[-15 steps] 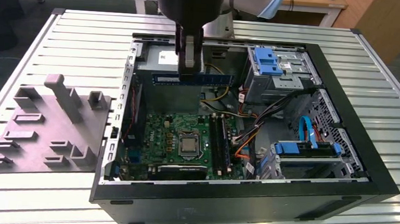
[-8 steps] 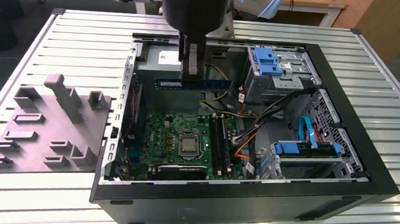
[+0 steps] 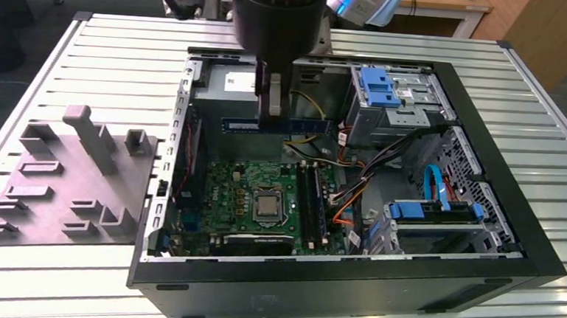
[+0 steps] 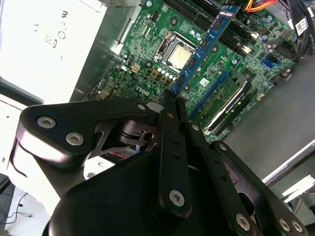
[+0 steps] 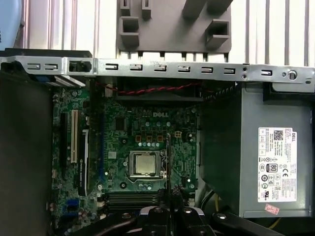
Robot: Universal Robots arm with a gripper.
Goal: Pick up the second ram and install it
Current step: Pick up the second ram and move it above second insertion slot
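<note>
In the exterior view the gripper (image 3: 272, 112) hangs over the open computer case (image 3: 354, 293). Its fingers are pinched onto the second ram (image 3: 305, 124) near the stick's middle. The stick is held in the air above the far part of the case, by the grey power-supply box (image 3: 223, 89). Its long axis runs from the exterior view's left to its right. The black memory slots (image 3: 308, 197) on the green motherboard (image 3: 246, 197) lie nearer and run near to far (so the stick looks crosswise to them). The case also holds a drive cage with blue clips (image 3: 379, 87) and loose cables (image 3: 356, 185).

In the second wrist view the stick (image 4: 206, 42) reaches out from the closed fingers (image 4: 170, 115) over the processor socket (image 4: 181, 55).

In the first wrist view the stick shows edge-on as a thin dark line (image 5: 169, 157) just beside the socket (image 5: 145, 163). The memory slots (image 5: 133, 198) lie across its line, and the power-supply box (image 5: 256, 157) stands to one side.
</note>
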